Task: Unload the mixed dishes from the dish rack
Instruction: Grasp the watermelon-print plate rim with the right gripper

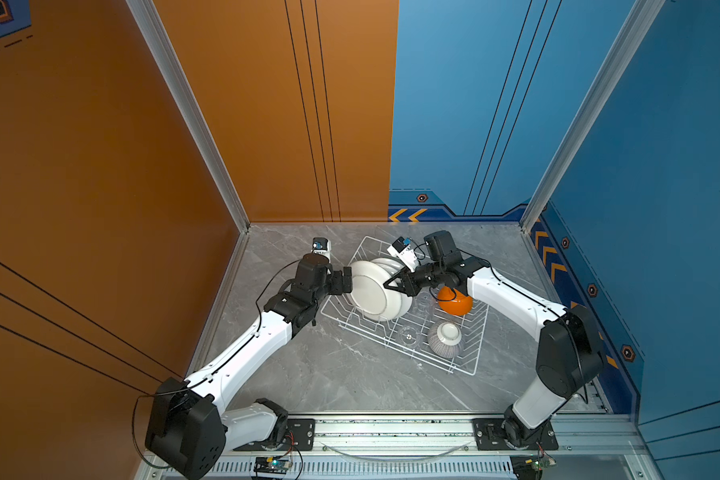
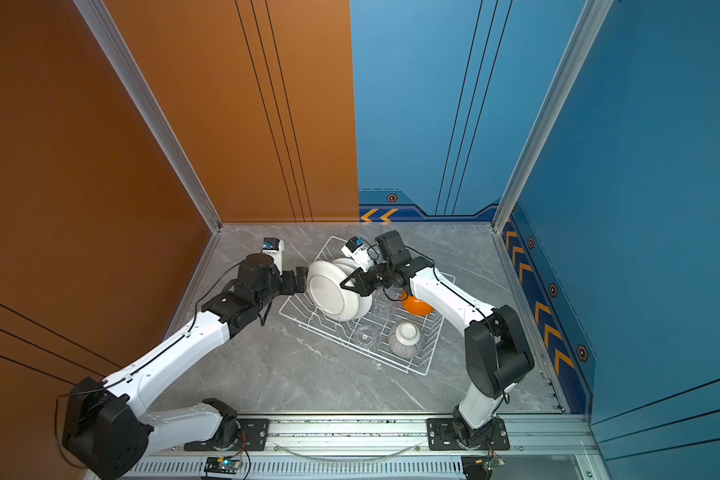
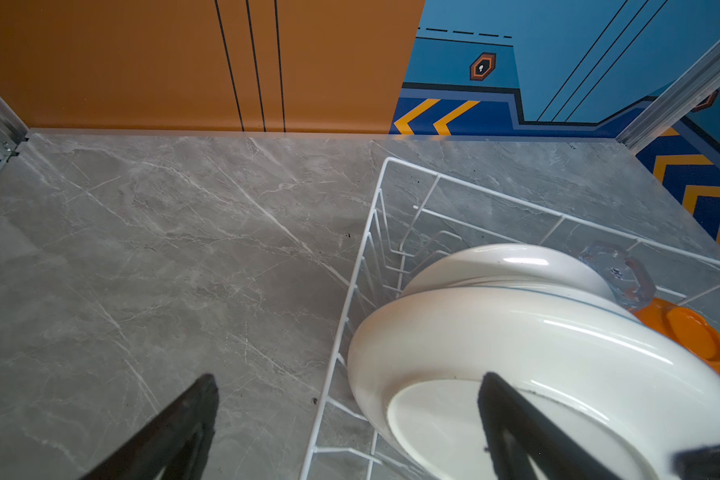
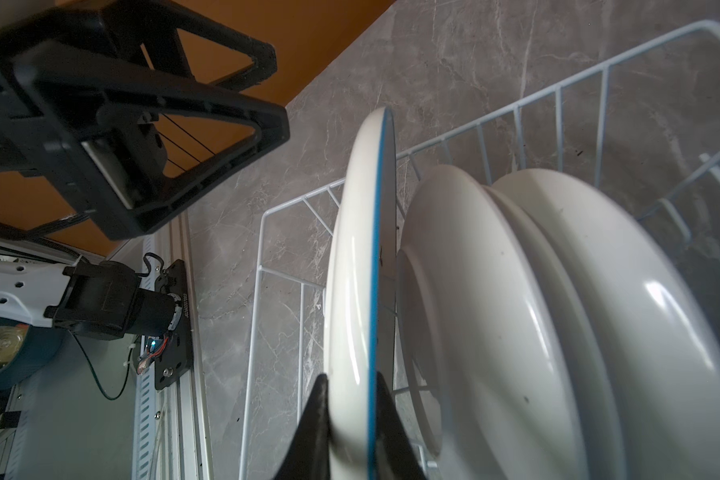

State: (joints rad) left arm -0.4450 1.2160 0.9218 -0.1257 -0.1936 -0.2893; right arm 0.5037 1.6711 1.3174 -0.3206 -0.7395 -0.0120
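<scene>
One round white blue-edged plate (image 1: 371, 293) stands on edge in the white wire dish rack (image 3: 495, 193) on the grey marble table (image 1: 308, 374). The right pincer (image 4: 350, 380) is clamped on its rim, and the left pincer (image 3: 348, 380) is spread wide just beside its underside.

Light is bright and even, falling from above. In both top views the shadows on the grey tabletop (image 1: 341, 374) (image 2: 300, 374) are soft and pale, and the frame posts (image 1: 192, 116) splay outward toward the upper corners, a wide-angle stretch. In the wrist views white glare streaks the glazed front plate (image 4: 352, 257) and the plates behind it (image 4: 661, 299). Close to the lens, the left hand (image 3: 350, 380) and right hand (image 4: 350, 380) show as black, blurred silhouettes along the lower edge.
</scene>
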